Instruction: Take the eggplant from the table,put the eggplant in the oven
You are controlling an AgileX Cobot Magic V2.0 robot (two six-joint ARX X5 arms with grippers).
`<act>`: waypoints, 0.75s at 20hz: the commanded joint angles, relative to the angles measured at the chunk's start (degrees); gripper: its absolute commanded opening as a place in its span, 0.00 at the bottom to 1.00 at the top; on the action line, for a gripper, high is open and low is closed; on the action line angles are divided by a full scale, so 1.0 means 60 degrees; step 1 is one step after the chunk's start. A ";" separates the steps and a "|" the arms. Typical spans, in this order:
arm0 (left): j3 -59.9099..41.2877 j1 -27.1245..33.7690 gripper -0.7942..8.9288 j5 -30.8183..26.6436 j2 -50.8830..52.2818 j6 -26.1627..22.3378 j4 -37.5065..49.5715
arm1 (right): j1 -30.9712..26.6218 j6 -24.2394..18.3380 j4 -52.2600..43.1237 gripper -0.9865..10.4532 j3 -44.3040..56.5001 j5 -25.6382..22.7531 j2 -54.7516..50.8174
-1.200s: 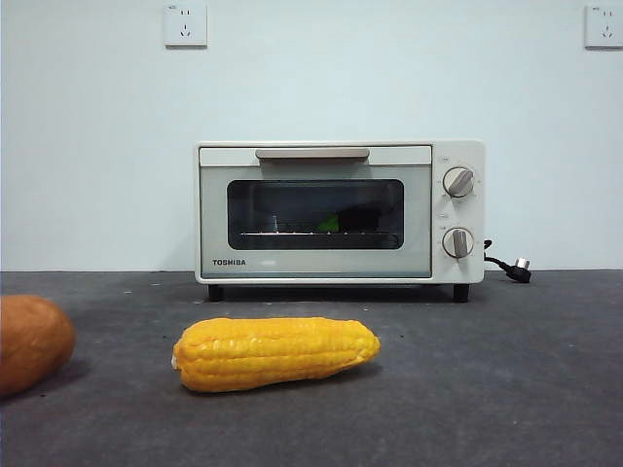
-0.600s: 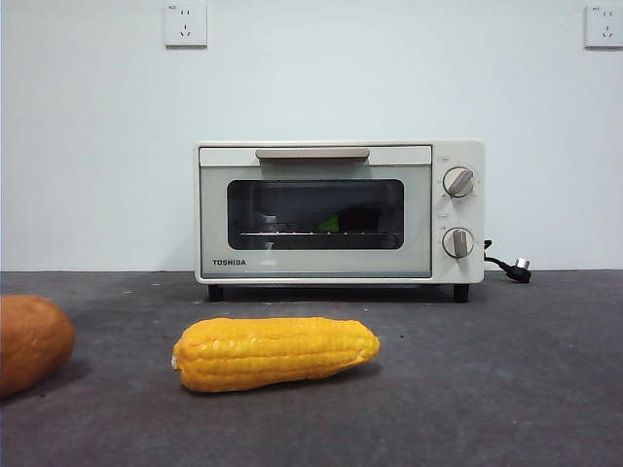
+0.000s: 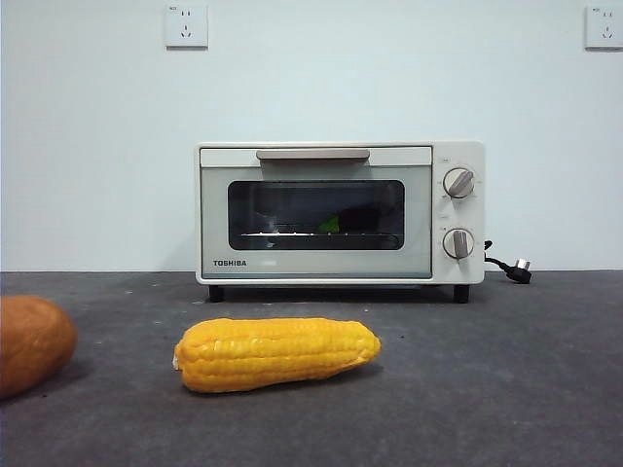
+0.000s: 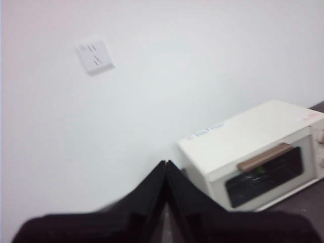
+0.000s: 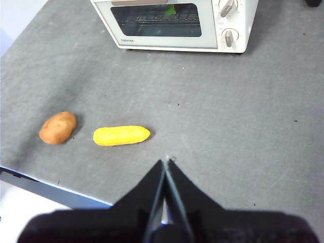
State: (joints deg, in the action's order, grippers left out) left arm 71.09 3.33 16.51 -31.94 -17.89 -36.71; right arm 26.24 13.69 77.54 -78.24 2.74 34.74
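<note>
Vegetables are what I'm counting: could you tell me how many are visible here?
3: the corn lies on the table before the oven, the potato beside it, and the eggplant sits inside the oven, partly hidden.

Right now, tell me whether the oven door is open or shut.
Shut: the oven door sits flush, and the eggplant shows behind its glass.

One oven (image 3: pixel 340 212) stands on the counter (image 3: pixel 506 370), with two round knobs (image 3: pixel 458 182) on its front. One eggplant (image 3: pixel 352 221) shows behind its glass. One corn cob (image 3: pixel 276 353) and one orange-brown potato (image 3: pixel 33 342) lie on the counter. Two wall sockets (image 3: pixel 186 25) sit at the upper left and upper right of the frame. One plug (image 3: pixel 521 269) lies beside the oven.
</note>
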 commanded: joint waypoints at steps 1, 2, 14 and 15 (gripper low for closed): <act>-0.0291 0.0237 0.08 -0.0004 0.0342 -0.0554 0.0051 | 0.0007 -0.0073 0.0233 0.08 0.0069 -0.0044 -0.0004; -0.0586 0.0306 0.08 0.0000 0.0634 -0.0539 0.0055 | 0.0007 -0.0073 0.0233 0.08 0.0069 -0.0044 -0.0004; -0.7588 0.0331 0.08 -0.0011 0.3497 0.1362 0.3297 | 0.0007 -0.0073 0.0233 0.08 0.0069 -0.0044 -0.0004; -0.7978 0.0331 0.08 -0.0018 0.3690 0.1501 0.3461 | 0.0007 -0.0073 0.0233 0.08 0.0069 -0.0044 -0.0004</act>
State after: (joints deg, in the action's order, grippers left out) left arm 23.51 5.10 16.49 -9.85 -10.74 -16.36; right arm 26.24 13.67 77.54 -78.24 2.74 34.74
